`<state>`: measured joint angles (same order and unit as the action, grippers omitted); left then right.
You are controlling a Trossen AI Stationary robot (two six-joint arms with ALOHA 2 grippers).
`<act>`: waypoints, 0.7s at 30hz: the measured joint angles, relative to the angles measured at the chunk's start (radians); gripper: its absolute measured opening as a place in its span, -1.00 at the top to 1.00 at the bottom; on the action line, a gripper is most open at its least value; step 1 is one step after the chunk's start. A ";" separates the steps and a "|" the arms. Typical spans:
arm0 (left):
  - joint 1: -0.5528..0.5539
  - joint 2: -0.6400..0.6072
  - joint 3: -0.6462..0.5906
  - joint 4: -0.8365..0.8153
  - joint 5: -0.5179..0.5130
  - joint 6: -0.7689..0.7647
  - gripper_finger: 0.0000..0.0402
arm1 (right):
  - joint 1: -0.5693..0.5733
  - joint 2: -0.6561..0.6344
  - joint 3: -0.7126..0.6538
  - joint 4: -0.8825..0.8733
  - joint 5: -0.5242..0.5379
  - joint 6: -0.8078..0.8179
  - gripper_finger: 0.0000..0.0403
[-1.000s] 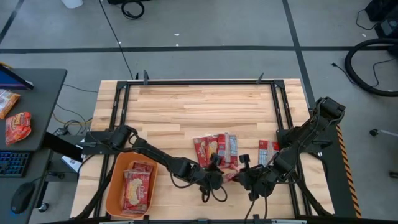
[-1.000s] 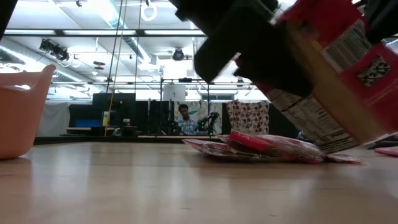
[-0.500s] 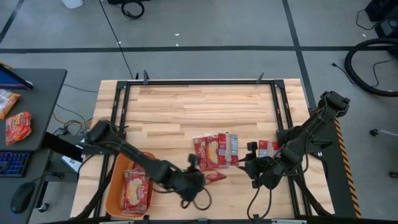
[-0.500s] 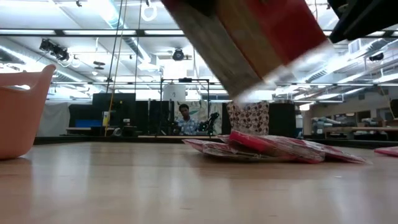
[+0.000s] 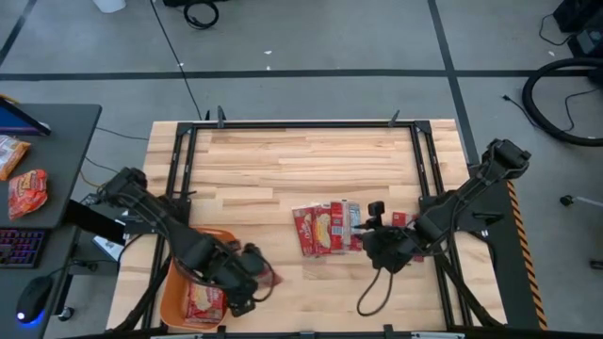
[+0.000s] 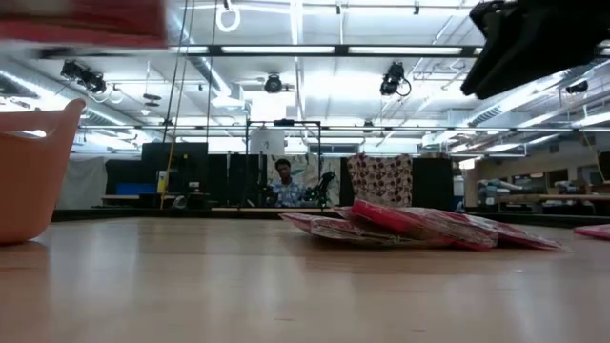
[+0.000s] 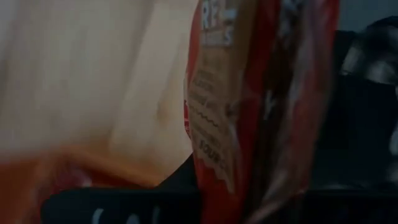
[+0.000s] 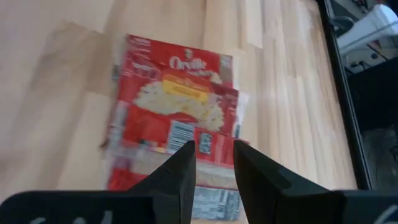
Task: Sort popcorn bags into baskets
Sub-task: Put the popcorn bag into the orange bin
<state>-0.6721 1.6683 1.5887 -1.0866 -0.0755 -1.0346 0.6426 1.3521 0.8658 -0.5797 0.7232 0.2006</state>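
Note:
My left gripper (image 5: 252, 281) is shut on a red popcorn bag (image 5: 267, 273) at the right rim of the orange basket (image 5: 174, 273), near the table's near-left corner. The bag fills the left wrist view (image 7: 249, 93) and blurs red high in the low view (image 6: 86, 19). More bags (image 5: 203, 301) lie flat in the basket. My right gripper (image 8: 214, 152) is open and hovers over the right end of a pile of popcorn bags (image 5: 325, 228) lying flat mid-table, touching nothing. My left gripper has the popcorn bag pinched between its two fingers, and the bag stands edge-on between them (image 7: 261, 162). Which part of the bag the fingers are on is hidden by the bag itself. The bag is lifted clear of the table, well above the basket's rim.
One more red packet (image 5: 405, 226) lies beside my right arm, toward the table's right edge. A black frame (image 5: 301, 124) runs round the table. The far half of the wooden top is bare. A grey desk (image 5: 47, 160) with an orange snack packet stands off the left side.
My left gripper has carried the popcorn bag from the near middle of the table toward the left edge, over to the basket, lifted clear all the way. My right gripper has drawn back from that spot toward the far edge, over the pile.

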 joint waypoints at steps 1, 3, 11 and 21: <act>-0.011 -0.007 0.000 -0.022 0.023 -0.049 0.84 | -0.013 0.000 0.000 -0.002 -0.001 -0.002 0.44; -0.032 -0.020 0.000 -0.062 0.072 -0.143 0.84 | -0.038 0.000 0.000 -0.005 -0.001 -0.006 0.44; -0.162 -0.047 0.000 -0.337 0.117 -0.442 0.87 | -0.108 0.000 0.000 0.004 -0.042 -0.091 0.44; -0.299 -0.004 0.000 -0.480 -0.052 -0.340 0.85 | -0.179 0.000 0.000 0.072 -0.114 -0.176 0.44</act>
<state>-0.9709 1.6643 1.5883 -1.5666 -0.1271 -1.3742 0.4636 1.3525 0.8658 -0.5072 0.6089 0.0251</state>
